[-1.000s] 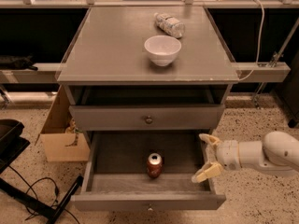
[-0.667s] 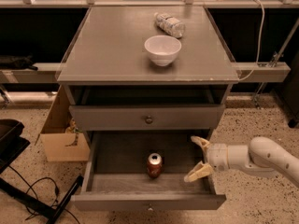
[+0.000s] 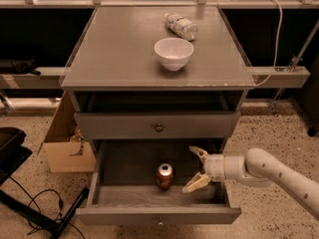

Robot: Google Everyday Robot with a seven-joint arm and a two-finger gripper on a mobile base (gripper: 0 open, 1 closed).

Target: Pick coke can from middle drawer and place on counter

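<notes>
Red with a silver top, the coke can stands where it stood a second ago, on the floor of the pulled-out middle drawer, a little right of centre and nearer the front wall than the back. What has changed is my side of things: my gripper has slid leftward inside the drawer, from close to the right wall to just beside the can. Its two pale fingers are spread wide, one toward the back of the drawer and one toward the front, with the gap facing the can. The nearer fingertip is close to the can's right side, but I see no contact yet.

I take that to mean the approach is nearly over and the grasp not yet begun; nothing is lifted, and the counter above carries only the white bowl and the plastic bottle lying on its side.

The can is upright, its long axis vertical and its top facing up. My fingers come at it from the side, across that axis, so I judge that a little more travel left would put its round body between them for a squeeze.
</notes>
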